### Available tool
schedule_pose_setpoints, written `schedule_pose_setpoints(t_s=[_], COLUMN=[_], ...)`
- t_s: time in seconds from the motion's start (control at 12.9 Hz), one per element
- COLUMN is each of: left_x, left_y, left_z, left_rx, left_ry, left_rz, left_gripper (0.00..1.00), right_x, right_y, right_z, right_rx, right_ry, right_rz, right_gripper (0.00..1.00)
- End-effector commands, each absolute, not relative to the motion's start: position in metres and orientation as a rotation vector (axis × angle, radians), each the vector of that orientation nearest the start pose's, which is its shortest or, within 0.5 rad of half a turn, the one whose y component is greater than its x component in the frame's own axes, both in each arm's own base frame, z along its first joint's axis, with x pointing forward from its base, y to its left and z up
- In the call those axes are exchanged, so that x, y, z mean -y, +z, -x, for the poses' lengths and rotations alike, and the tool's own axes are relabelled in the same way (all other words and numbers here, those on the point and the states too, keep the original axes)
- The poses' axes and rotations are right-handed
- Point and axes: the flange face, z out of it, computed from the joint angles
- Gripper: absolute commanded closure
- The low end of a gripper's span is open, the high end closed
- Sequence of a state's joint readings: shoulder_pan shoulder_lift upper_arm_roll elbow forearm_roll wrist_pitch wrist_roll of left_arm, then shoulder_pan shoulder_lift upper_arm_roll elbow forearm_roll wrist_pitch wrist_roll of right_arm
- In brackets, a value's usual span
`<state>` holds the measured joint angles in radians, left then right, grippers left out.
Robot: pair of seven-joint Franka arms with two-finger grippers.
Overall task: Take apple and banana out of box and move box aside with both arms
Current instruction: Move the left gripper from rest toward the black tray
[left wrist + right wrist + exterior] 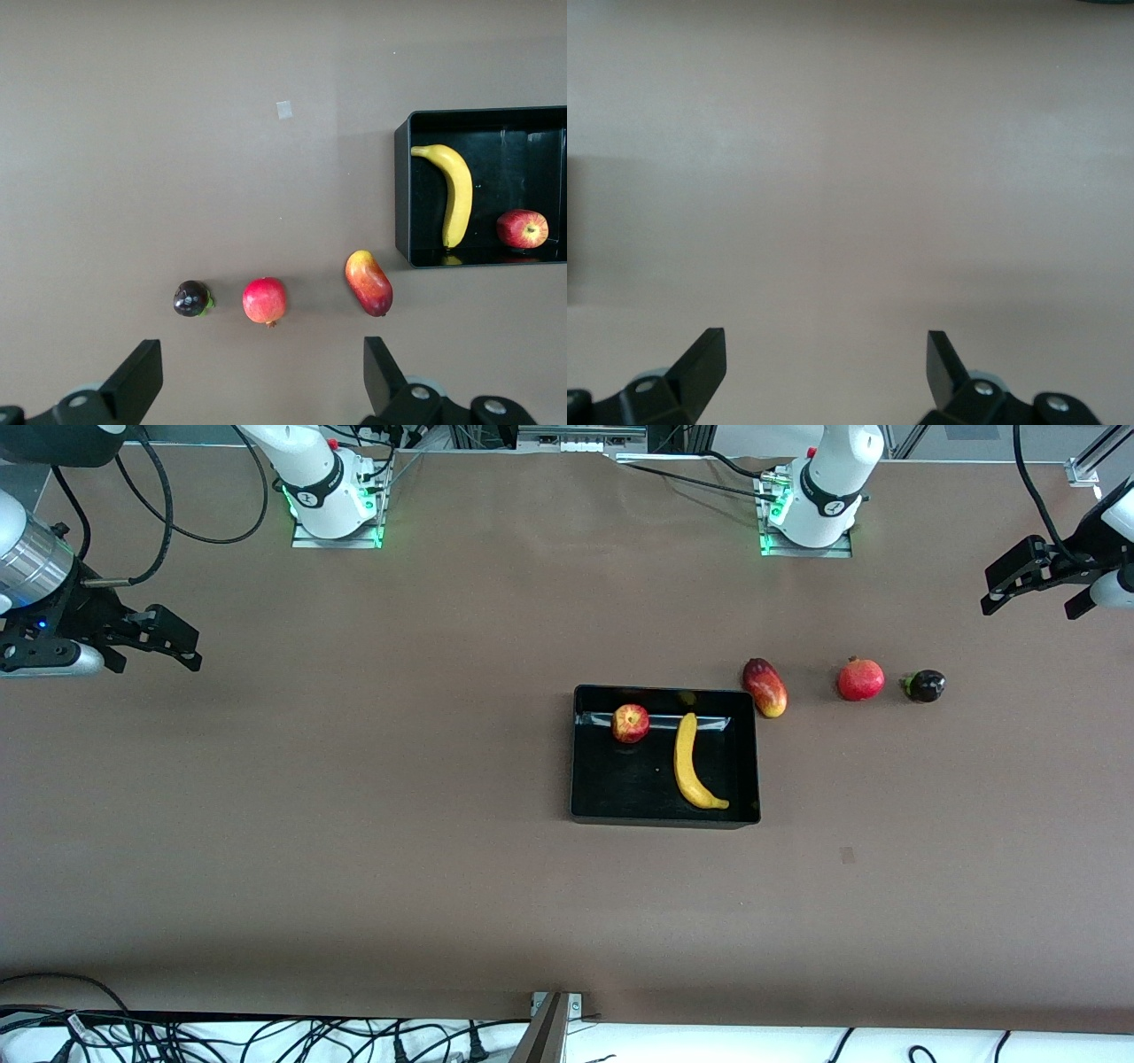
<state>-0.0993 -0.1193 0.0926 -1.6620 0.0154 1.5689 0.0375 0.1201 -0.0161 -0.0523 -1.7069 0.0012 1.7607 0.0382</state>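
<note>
Inside glossy black box point(664, 815): curved banana point(689, 762).

The white jointed left arm's black two-finger left gripper point(1032, 593) is hanging raised with fingers point(137, 376) spread wide; the right gripper point(168, 640) is likewise hanging open-fingered above the desk.

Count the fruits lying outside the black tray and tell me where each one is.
3, in a row toward the left arm's end: the mango right beside the tray, then the pomegranate, then a small dark purple fruit. None seems hidden.
</note>
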Motion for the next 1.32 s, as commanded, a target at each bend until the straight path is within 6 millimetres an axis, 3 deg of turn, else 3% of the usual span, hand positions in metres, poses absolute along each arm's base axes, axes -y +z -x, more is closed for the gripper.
schedule_pose_setpoints(t_s=[0.0,0.85,1.09,1.24], left_x=[0.0,0.002,0.038,0.092], left_y=[0.646,0.646,0.64,0.614], left_z=[-0.512,-0.512,-0.517,-0.531], left_rx=[-0.086,0.013,0.216,0.407], left_ry=[-0.046,-0.045,-0.048,-0.038], left_rz=[3.156,3.161,3.149,3.103], left_gripper=[0.0,0.0,0.0,0.0], right_x=[-0.038,-0.038,-0.038,-0.038], right_y=[0.59,0.59,0.59,0.59], right_z=[-0.565,-0.565,-0.565,-0.565], right_rx=[0.036,0.036,0.036,0.036], right_ry=[-0.12,-0.123,-0.123,-0.123], right_rz=[3.136,3.136,3.136,3.136], right_gripper=[0.0,0.0,0.0,0.0])
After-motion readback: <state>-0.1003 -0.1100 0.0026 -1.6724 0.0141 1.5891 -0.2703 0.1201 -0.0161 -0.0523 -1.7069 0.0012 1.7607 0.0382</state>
